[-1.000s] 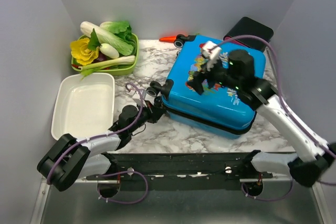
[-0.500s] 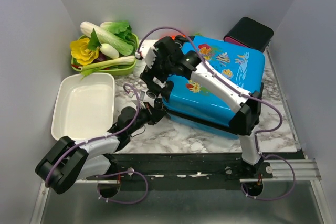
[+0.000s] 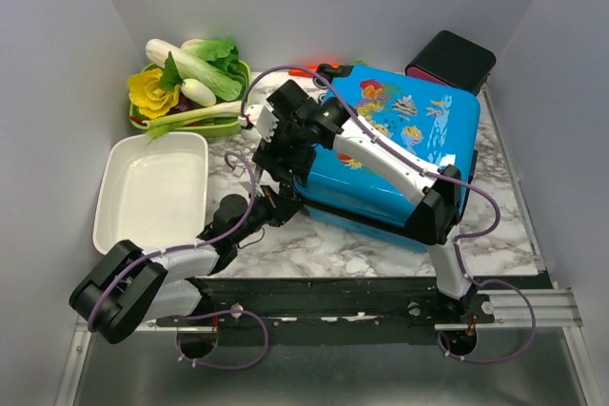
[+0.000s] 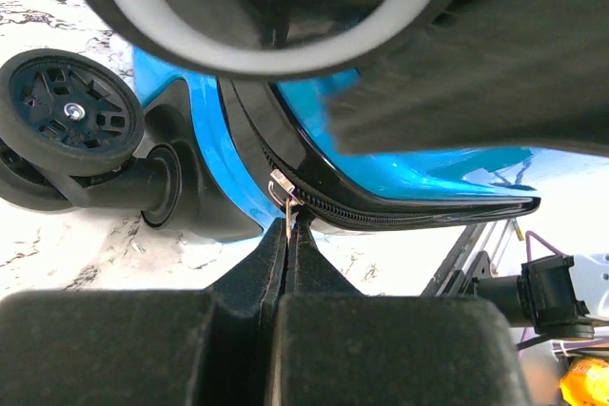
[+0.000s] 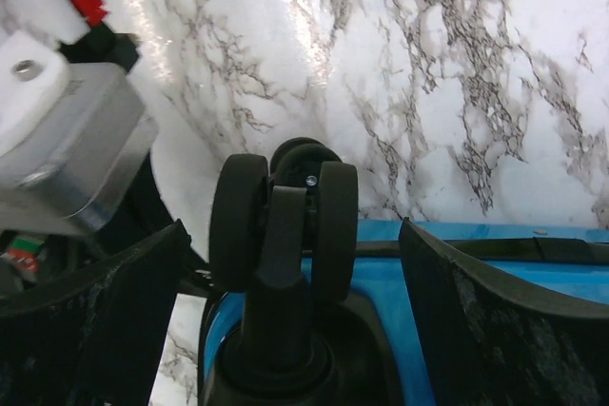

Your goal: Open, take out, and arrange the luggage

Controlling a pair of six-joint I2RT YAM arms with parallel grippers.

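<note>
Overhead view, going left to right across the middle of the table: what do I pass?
white tray → left gripper, shut on the zip pull → luggage

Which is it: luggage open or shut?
Shut: the luggage lies flat with both shells together, and the left pincer pinches its zipper pull.
</note>
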